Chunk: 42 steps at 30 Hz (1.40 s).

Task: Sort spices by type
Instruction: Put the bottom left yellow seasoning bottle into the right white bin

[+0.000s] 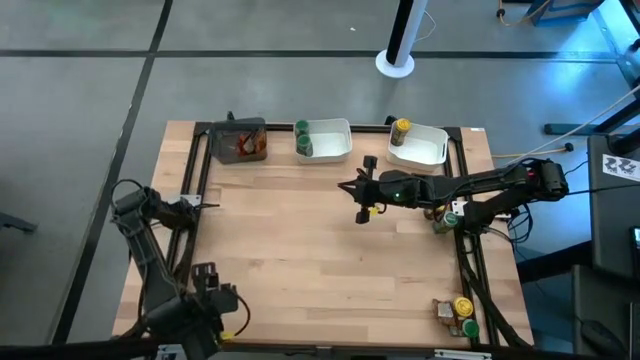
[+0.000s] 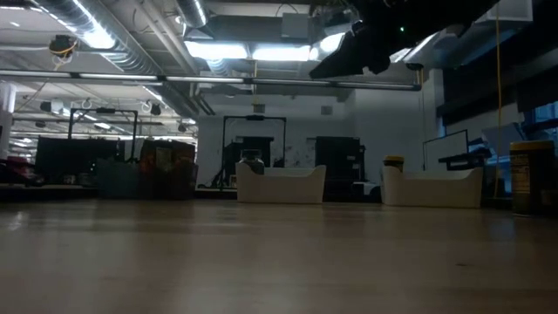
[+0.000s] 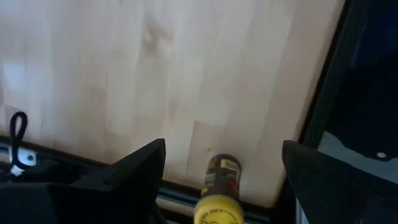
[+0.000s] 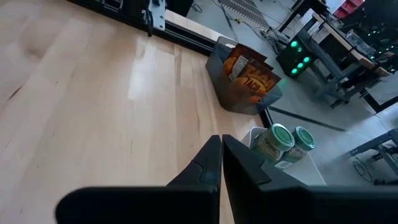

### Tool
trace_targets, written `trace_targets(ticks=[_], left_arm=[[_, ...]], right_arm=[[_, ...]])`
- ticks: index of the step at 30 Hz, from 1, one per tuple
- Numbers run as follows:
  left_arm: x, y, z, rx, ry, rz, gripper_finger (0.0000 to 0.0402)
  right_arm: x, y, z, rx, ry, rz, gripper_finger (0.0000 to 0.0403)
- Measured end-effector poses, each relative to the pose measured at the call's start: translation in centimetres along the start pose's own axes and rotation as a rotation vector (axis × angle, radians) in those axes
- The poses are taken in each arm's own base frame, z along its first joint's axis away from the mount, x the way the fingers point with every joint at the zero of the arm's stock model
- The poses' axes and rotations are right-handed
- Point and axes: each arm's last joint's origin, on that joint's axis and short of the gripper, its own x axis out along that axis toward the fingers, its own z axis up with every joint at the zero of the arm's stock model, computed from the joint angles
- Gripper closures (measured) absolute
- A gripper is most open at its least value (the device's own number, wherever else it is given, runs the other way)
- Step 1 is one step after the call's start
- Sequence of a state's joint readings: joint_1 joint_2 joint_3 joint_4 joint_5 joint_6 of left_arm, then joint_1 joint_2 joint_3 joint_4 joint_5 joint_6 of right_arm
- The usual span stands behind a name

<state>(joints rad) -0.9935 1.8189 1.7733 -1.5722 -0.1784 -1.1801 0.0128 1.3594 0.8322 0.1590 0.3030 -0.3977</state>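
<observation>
Two green-lidded jars (image 1: 302, 139) stood in the middle white tray (image 1: 335, 140), a yellow-lidded jar (image 1: 400, 131) in the right one (image 1: 425, 148). Over mid-table, the right gripper (image 1: 362, 203) hung empty, fingers together. At the near-left corner, the left gripper (image 1: 222, 312) was moving, fingers apart, empty.

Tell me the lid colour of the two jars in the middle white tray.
Green lids, clearest in the right wrist view.

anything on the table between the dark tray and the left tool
No, bare wood in the high view between the dark tray and the left tool.
</observation>
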Motion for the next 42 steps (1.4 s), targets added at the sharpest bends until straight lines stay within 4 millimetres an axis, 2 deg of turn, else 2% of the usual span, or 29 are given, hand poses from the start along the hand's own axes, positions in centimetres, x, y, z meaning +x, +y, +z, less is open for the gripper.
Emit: trace_targets(ticks=[7, 15, 20, 27, 32, 35, 42], left_arm=[[0.6, -1.4, -1.7, -0.01, 0.048, 0.005, 0.0096], [0.2, -2.3, -4.4, -0.016, 0.063, -0.008, 0.0096], [0.0, -2.5, -5.4, -0.034, 0.061, -0.01, 0.0096], [2.2, -2.2, -6.0, -0.014, 0.08, 0.074, 0.0096], [3.8, -2.0, -7.0, -0.027, 0.284, 0.101, 0.0096], [4.1, -2.1, -7.4, -0.065, 0.318, 0.099, 0.0096], [4.1, -2.1, -7.5, -0.051, 0.252, 0.111, 0.0096]], right_arm=[[0.0, 0.0, 0.0, 0.0, -0.001, 0.0, 0.0386], [0.0, 0.0, 0.0, 0.0, -0.001, 0.0, 0.0386], [0.0, 0.0, 0.0, 0.0, -0.003, -0.001, 0.0386], [0.0, 0.0, 0.0, 0.0, -0.004, -0.001, 0.0386], [0.0, 0.0, 0.0, 0.0, -0.004, -0.001, 0.0386], [0.0, 0.0, 0.0, 0.0, -0.004, -0.001, 0.0386], [0.0, 0.0, 0.0, 0.0, -0.005, -0.001, 0.0386]])
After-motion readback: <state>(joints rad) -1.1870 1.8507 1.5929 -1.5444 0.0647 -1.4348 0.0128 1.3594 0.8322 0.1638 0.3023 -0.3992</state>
